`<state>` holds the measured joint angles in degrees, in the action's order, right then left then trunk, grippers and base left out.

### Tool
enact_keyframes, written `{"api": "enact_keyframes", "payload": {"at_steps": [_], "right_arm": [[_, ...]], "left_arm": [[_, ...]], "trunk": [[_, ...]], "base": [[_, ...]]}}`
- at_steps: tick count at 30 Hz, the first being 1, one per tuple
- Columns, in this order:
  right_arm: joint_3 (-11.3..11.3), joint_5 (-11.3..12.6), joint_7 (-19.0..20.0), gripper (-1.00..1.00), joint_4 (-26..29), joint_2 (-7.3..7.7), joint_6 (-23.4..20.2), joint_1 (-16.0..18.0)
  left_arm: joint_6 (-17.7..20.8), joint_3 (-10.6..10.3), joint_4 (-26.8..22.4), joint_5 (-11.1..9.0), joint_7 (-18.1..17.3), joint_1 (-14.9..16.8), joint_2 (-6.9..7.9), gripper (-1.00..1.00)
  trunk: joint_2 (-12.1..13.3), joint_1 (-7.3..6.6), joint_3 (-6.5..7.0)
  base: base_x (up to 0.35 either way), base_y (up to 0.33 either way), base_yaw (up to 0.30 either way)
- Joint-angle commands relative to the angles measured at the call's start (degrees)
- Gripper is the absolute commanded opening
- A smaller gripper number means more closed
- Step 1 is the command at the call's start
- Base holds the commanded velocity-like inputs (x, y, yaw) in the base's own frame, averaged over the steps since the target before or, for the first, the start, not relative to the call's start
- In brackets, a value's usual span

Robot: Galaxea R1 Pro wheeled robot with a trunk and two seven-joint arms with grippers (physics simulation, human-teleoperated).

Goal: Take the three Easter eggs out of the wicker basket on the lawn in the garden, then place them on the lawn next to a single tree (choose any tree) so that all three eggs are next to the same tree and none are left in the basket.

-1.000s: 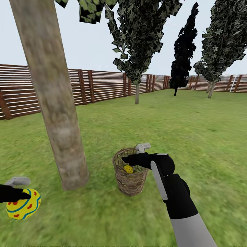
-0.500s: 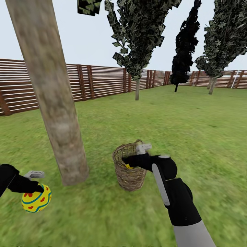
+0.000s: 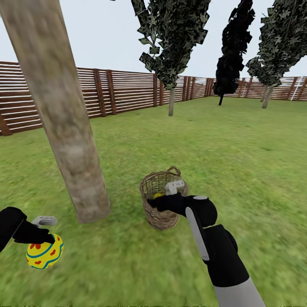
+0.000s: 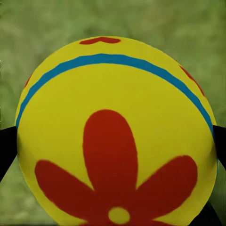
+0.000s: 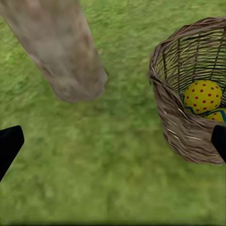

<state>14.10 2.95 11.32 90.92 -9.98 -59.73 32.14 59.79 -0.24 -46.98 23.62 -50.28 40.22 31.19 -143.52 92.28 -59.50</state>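
Note:
My left gripper [image 3: 46, 241] is shut on a yellow Easter egg [image 3: 44, 251] with red hearts and blue stripes, held low over the lawn [image 3: 238, 162] near the thick grey-brown tree [image 3: 64, 119]. In the left wrist view that egg [image 4: 115, 127] sits between the black fingertips [image 4: 6, 147]. The wicker basket [image 3: 161, 217] stands on the grass to the right of the trunk. My right gripper [image 3: 158, 200] hovers at its rim, open and holding nothing. Its wrist view shows the basket [image 5: 186, 136] holding a red-dotted egg [image 5: 202, 96] and part of a second egg [image 5: 218, 115].
A brown slatted fence [image 3: 123, 96] rings the garden. A thin-trunked tree [image 3: 171, 100] stands at the back, with a black conifer [image 3: 232, 55] and another leafy tree [image 3: 277, 47] to its right. Open grass lies around the thick trunk's base [image 5: 75, 84].
The head view has tilted and shifted. My left gripper has carried its egg a little closer to the trunk. My right gripper has dropped lower against the basket's rim.

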Motion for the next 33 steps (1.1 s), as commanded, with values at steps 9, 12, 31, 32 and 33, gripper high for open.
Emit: {"api": "enact_keyframes", "payload": {"at_steps": [9, 12, 31, 32, 33], "right_arm": [[0.13, 0.31, -0.15, 1.00, 0.04, -0.01, -0.27, 0.03], [0.13, 0.31, -0.15, 1.00, 0.04, -0.01, -0.27, 0.03], [0.13, 0.31, 0.00, 1.00, 0.04, -0.01, -0.27, 0.04], [0.13, 0.31, 0.01, 1.00, 0.04, -0.01, -0.27, 0.04], [0.13, 0.31, 0.01, 1.00, 0.04, -0.01, -0.27, 0.03]], "left_arm": [[-3.95, -0.11, 0.71, 0.54, -0.17, 0.04, 0.01, -1.00], [-4.64, -0.11, 0.74, 0.53, -0.17, 0.04, 0.02, -1.00], [-8.06, -0.03, 0.75, 0.38, -0.25, -0.03, 0.10, -1.00], [-8.09, -0.06, 0.73, 0.37, -0.26, -0.04, 0.10, -1.00], [-8.10, -0.07, 0.71, 0.37, -0.26, -0.04, 0.10, -1.00]], "trunk": [[-0.15, 0.22, -2.06], [-0.19, 0.29, -2.72], [-0.45, 0.78, -6.93], [-0.46, 0.81, -7.15], [-0.47, 0.84, -7.38]], "base": [[0.000, 0.000, 0.000], [0.000, 0.000, 0.000], [0.000, 0.000, 0.000], [0.000, 0.000, 0.000], [0.000, 0.000, 0.000]]}}
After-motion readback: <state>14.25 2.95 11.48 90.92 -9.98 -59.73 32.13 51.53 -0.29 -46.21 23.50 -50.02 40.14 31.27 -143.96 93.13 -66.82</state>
